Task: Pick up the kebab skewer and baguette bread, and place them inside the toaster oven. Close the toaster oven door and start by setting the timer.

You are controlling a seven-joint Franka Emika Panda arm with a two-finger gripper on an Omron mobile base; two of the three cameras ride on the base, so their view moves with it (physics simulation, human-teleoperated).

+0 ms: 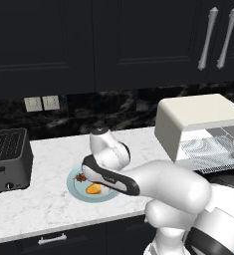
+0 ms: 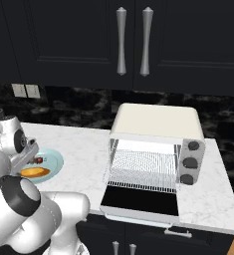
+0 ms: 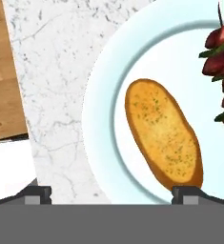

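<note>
On the white marble counter (image 1: 49,204) under dark cabinets, a pale blue round plate (image 3: 104,95) holds the oval golden baguette bread (image 3: 163,133) with the red-chunked kebab skewer (image 3: 220,66) at its 2 o'clock, while the two-finger gripper (image 3: 111,193), spread wide and empty, is judged best closed across the light, firm, crumbly loaf's narrow middle.

Flat, even rendered light; dark cabinets (image 1: 88,45) stay near black, pale counter (image 1: 49,199) bright. Soft sheen on the white arm (image 1: 168,189). Hand view sharp, no blur or edge distortion.
</note>
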